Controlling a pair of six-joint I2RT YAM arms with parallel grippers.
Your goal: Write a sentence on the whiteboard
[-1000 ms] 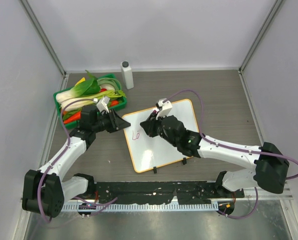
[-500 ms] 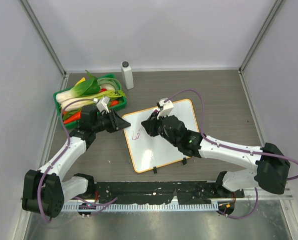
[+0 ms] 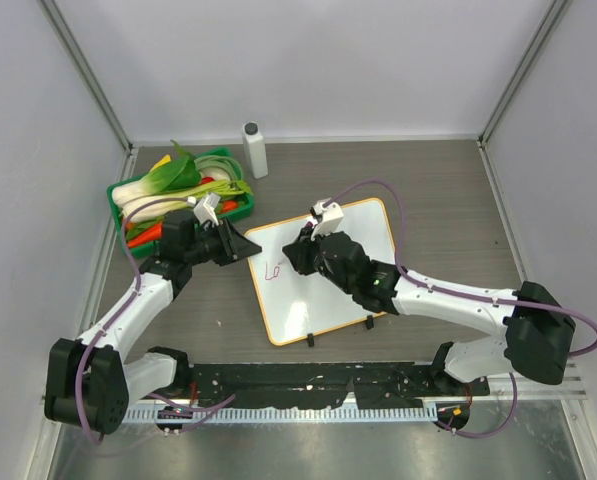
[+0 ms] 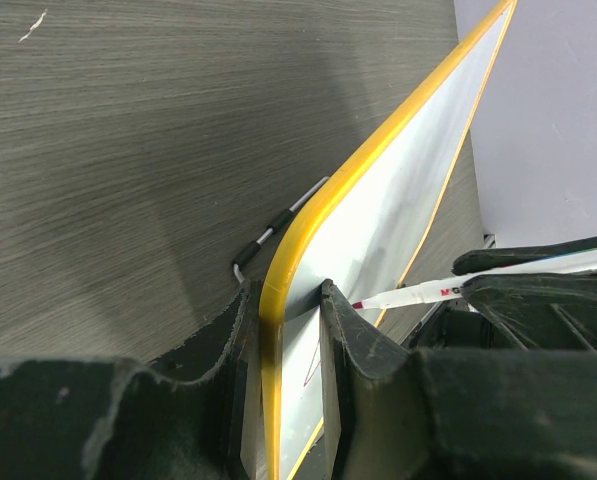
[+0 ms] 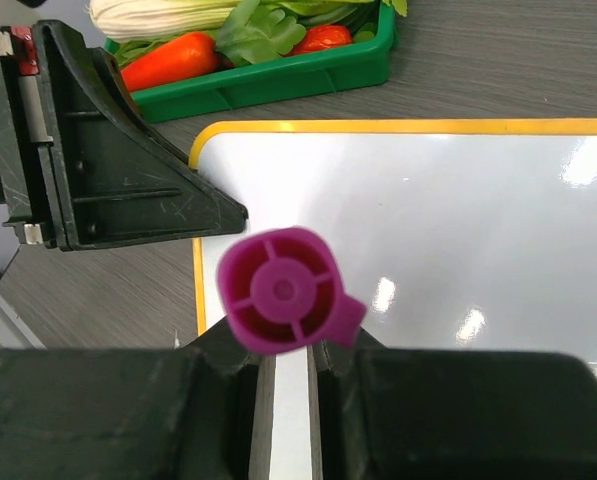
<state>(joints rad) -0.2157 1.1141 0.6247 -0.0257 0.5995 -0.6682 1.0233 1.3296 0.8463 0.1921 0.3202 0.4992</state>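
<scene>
The worktop (image 3: 438, 190) carries the whiteboard (image 3: 313, 300), with the green tray (image 5: 278, 82) just off its far-left corner. The left gripper (image 4: 288, 300) is clamped on that corner's edge; the right gripper (image 5: 283, 360), above the whiteboard's left half, grasps a magenta marker (image 5: 281, 290) beside the barely begun sentence (image 3: 274, 268)

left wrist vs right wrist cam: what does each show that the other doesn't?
Left wrist only: the whiteboard seen edge-on, its corner pinched by the left gripper, a black foot behind it, and the marker as a white barrel. Right wrist only: the green tray of vegetables, and the marker's magenta end cap held in the right gripper. Both: the whiteboard's orange frame, the marker, the left gripper, the wood-grain table.
</scene>
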